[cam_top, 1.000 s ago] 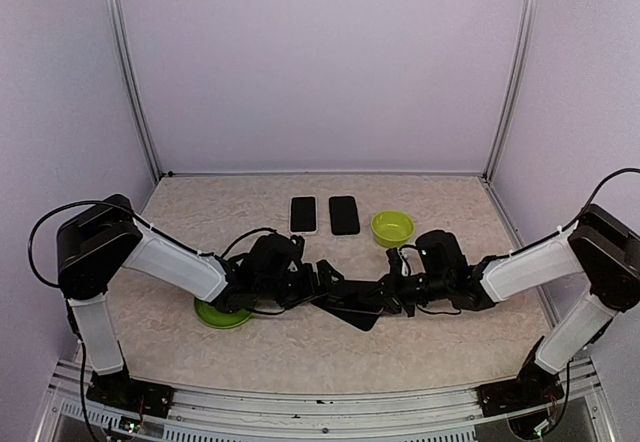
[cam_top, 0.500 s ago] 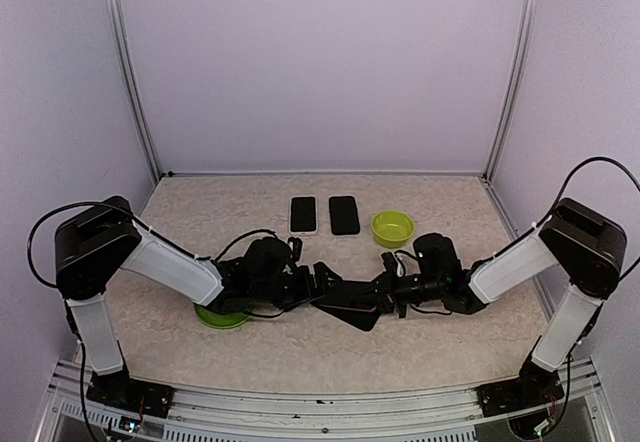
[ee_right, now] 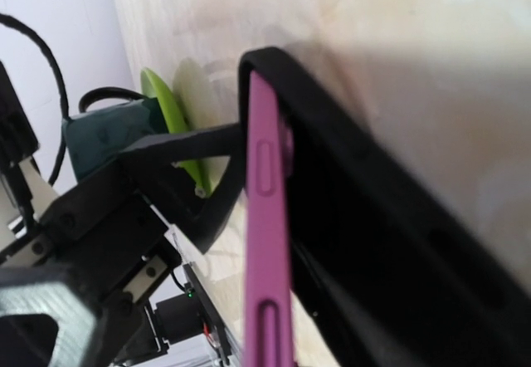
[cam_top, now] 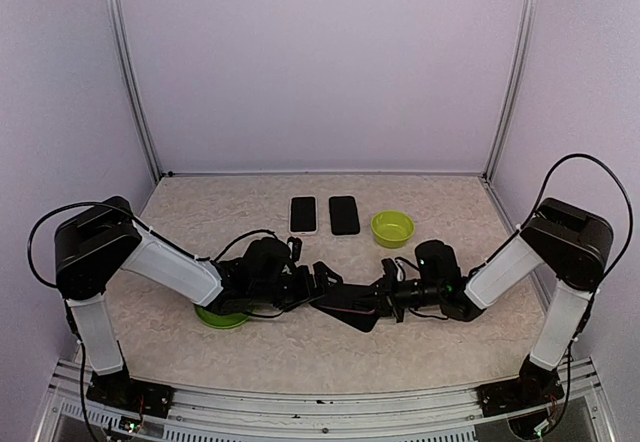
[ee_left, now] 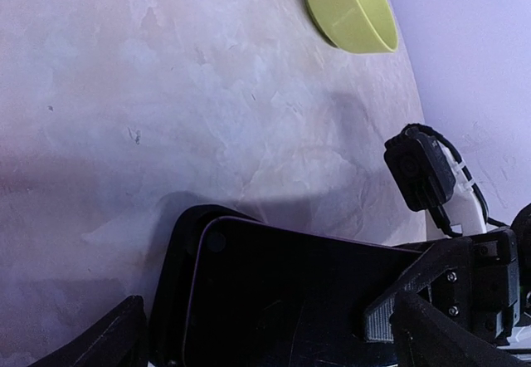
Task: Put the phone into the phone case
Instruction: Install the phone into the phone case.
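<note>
**Phone angled into case, mid-worktop (cam_top: 200, 224)**

Right claw (cam_top: 388, 298), clenched on the phone (ee_right: 264, 217), reaches in from 3 o'clock. Left claw (cam_top: 320, 282), released wide, straddles the case (ee_right: 357, 193) from 9 o'clock. Best to seat the far corner first, then press flat. Over the last second the right arm (cam_top: 500, 267) has swung inward and its claw sits lower.

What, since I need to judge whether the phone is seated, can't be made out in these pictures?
Left wrist: the bottom edge cuts off the near part of the phone and case.
Top view: the left end effector and right end effector cover only the ends of both.
Right wrist: both run off the bottom edge.
</note>
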Controlling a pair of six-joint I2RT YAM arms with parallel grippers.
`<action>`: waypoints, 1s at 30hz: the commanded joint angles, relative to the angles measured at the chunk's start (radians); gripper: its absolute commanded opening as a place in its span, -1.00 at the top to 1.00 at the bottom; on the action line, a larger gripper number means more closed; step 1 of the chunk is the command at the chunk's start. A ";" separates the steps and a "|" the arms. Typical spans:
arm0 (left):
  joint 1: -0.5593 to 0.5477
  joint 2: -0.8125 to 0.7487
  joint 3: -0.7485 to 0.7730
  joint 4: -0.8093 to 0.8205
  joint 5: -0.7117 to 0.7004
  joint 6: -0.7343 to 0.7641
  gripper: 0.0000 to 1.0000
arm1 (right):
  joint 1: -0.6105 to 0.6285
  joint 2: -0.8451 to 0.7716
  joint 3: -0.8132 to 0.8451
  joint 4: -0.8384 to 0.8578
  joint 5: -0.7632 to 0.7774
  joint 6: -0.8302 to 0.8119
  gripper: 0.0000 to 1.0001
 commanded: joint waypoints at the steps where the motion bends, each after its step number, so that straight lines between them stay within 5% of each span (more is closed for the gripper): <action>1: -0.008 -0.022 -0.005 0.046 0.033 -0.004 -0.98 | -0.005 0.047 -0.014 0.068 -0.001 0.038 1.00; 30: -0.015 -0.007 -0.010 0.070 0.071 0.000 -0.98 | -0.005 0.279 0.023 0.300 -0.109 0.063 1.00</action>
